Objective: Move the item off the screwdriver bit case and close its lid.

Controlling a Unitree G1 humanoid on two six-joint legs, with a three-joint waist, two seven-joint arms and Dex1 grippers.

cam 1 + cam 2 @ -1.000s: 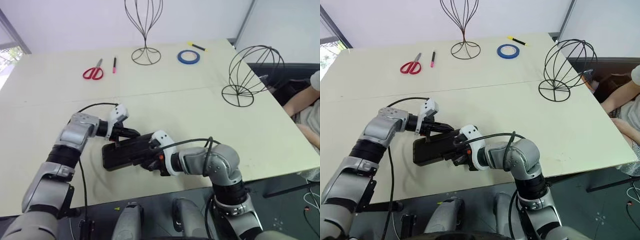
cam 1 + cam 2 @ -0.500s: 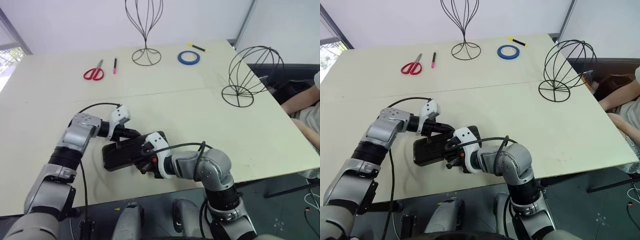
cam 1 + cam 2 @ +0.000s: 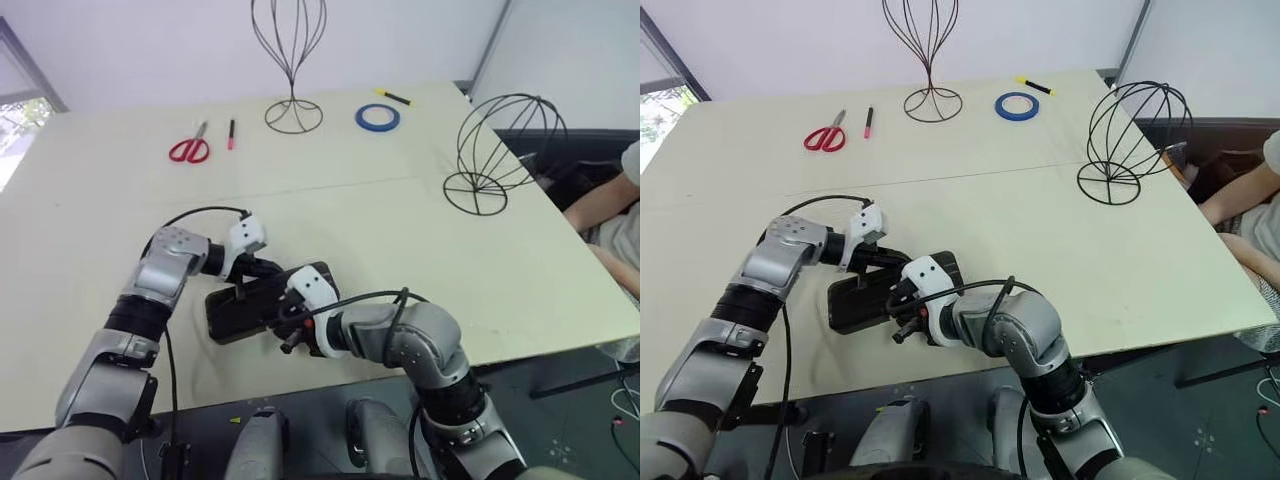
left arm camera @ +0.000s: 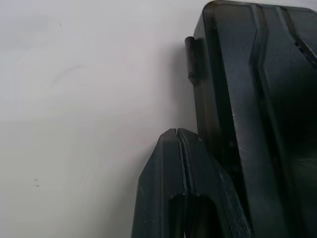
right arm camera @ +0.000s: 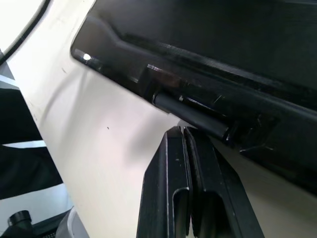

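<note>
Both my grippers are clenched shut, empty: left gripper [image 4: 181, 136] against the screwdriver bit case [image 3: 245, 308] far edge, right gripper [image 5: 184, 133] at its clasp side.

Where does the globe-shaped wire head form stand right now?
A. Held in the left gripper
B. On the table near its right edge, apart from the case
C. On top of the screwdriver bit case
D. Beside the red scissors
B: the globe-shaped wire head form stands on the table near its right edge, well clear of the screwdriver bit case.

Red scissors [image 3: 187, 149], blue tape [image 3: 377, 116], cream table [image 3: 380, 230]
</note>
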